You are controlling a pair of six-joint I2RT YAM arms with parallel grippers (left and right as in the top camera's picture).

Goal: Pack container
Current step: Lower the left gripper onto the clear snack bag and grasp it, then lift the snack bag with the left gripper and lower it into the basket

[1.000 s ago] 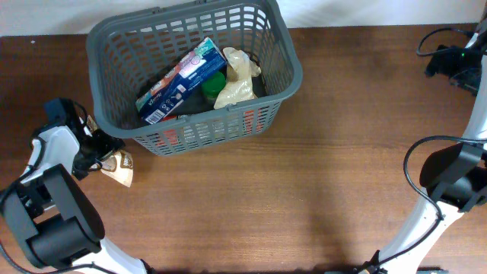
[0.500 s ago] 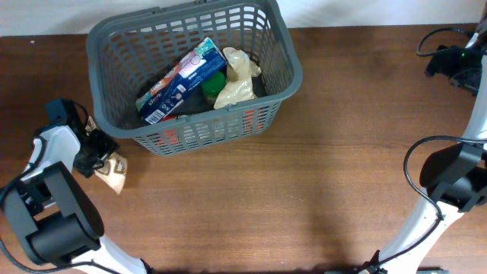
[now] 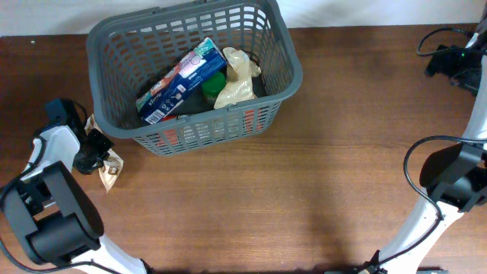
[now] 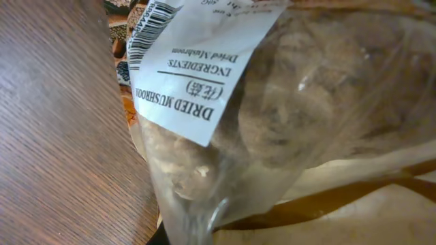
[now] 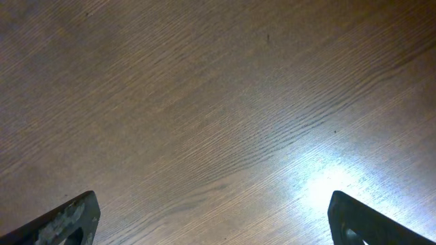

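Pickup step: left gripper [image 3: 97,152] clamped on dried-mushroom bag [image 4: 306,102] at frame's left; next, lift it over container [image 3: 199,134] rim.

Dark grey slotted container [image 3: 194,134], blue box [image 3: 181,82], clear white-labelled bag [image 4: 306,116], brown wood-grained table [image 3: 304,175].

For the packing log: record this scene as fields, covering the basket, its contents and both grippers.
basket: on the table, upright
in basket: blue box, green item, beige bag
left gripper: shut on mushroom bag, outside the basket by its front left corner
right gripper: open, empty, over the table
not yet packed: mushroom bag
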